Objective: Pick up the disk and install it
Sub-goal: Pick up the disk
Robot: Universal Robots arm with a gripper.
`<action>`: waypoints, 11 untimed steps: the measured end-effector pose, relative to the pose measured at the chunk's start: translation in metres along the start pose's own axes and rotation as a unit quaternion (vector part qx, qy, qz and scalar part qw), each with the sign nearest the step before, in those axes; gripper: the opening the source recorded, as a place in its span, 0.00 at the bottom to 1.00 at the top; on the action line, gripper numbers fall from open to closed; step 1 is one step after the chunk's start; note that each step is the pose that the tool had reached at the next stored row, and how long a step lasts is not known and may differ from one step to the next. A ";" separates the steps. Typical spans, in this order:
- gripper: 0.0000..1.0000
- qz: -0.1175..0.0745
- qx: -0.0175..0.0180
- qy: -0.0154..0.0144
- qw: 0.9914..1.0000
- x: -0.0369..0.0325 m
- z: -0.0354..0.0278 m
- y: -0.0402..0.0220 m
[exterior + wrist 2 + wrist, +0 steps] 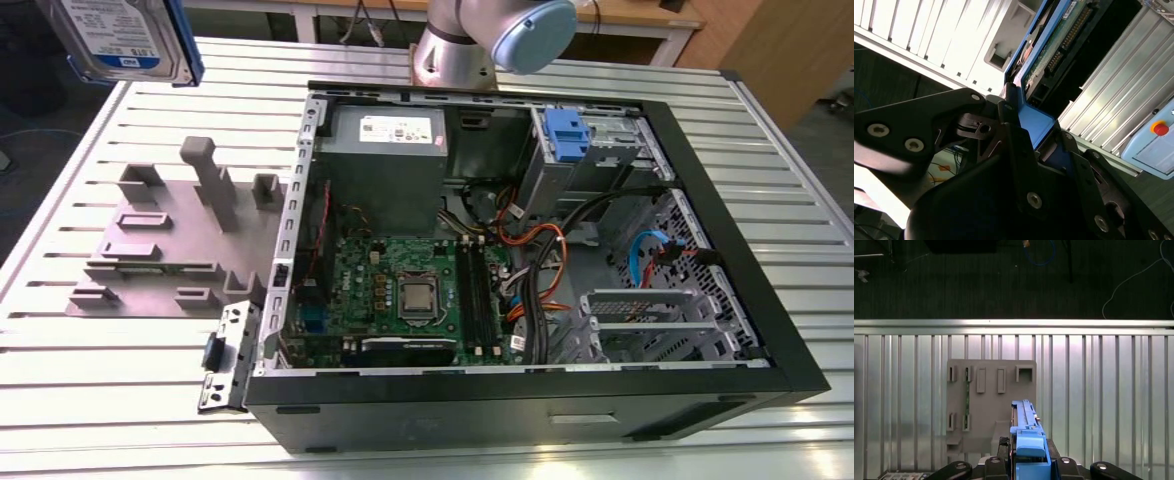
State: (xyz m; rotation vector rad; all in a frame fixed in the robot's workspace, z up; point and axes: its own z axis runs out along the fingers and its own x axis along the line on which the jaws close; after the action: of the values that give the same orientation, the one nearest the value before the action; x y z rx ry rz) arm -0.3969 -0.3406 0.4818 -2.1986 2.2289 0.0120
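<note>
From the exterior view, the disk (118, 38) is held high at about ten o'clock from the open computer case (534, 400), well above the slatted table (80, 390); its label face looks toward this camera, and a blue rail runs along one edge. At nine o'clock from the case the grey fixture (167, 235) lies on the table, apart from the disk. At twelve o'clock I see the arm (501, 35), a silver link with a blue-grey joint cap. In the first wrist view the gripper (1029, 456) points straight down at the table; its fingers are clamped on the disk's blue rail; the disk stands on edge, and its long axis seems to run from the fingers down toward the fixture.
</note>
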 end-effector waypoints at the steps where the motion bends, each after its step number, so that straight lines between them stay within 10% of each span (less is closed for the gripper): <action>1: 0.36 0.000 0.000 0.000 1.000 0.0000 0.0000 -0.0005; 11: 0.36 0.000 0.000 0.000 1.000 0.0000 0.0003 -0.0049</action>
State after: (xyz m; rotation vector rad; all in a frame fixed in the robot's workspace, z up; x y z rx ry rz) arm -0.3919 -0.3406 0.4815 -2.1986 2.2289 0.0120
